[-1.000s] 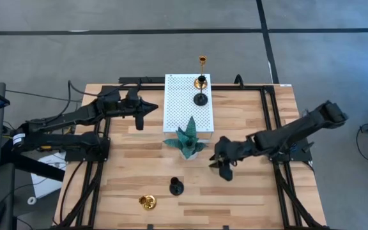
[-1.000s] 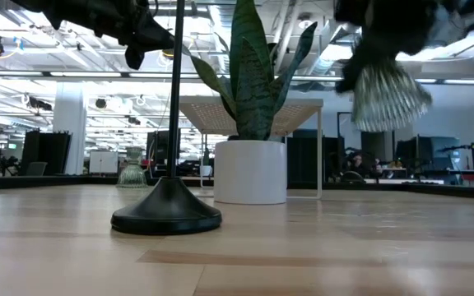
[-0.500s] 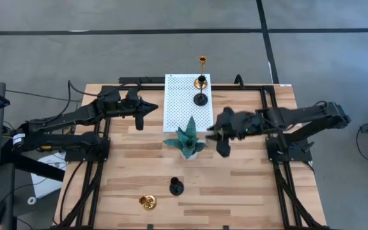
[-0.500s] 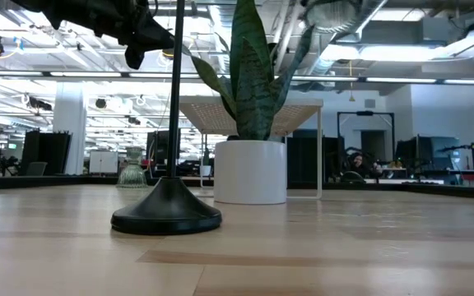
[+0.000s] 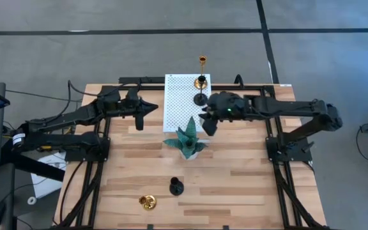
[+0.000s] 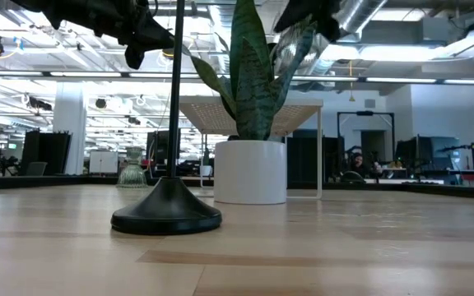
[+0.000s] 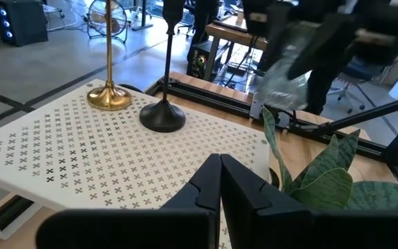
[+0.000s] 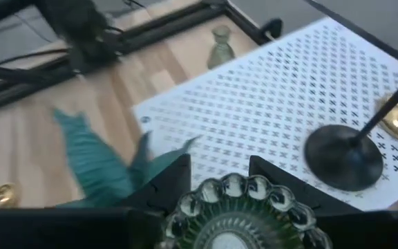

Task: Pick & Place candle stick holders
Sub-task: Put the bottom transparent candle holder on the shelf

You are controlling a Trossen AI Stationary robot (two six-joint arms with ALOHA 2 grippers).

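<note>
High view: we are carrying a grey-green holder (image 8: pixel 232 207) in the right gripper (image 5: pixel 211 121), which is hovering over the right edge of the white board (image 5: pixel 177 105), just right of the teal ornament (image 5: pixel 187 138). The right wrist view is showing the fingers closed on the holder's scalloped rim, one dark finger on each side. The left gripper (image 5: pixel 147 109) is waiting just left of the board with its fingers pressed together and nothing between them.

We are locating the other holders as follows. One gold holder (image 5: pixel 202 61) and one black holder (image 5: pixel 200 97) are standing upright at the far right corner of the board. A second black holder (image 5: pixel 176 186) is standing near the front of the table (image 5: pixel 248 191), and a second gold holder (image 5: pixel 147 202) is standing upright just left of it. A second grey-green holder (image 8: pixel 220 45) is standing on the table at the left side of the board.

We are judging the placing step as under way, with three risks:
- The black holder on the board is close to the carried piece. A descent too far toward the far edge could strike its slim stem and topple it into the gold one.
- The ornament's leaves are reaching up near the gripper. A low sideways pass could snag them.
- The grip is bearing on a curved glossy rim, so the holder could tilt or slip on release.
</note>
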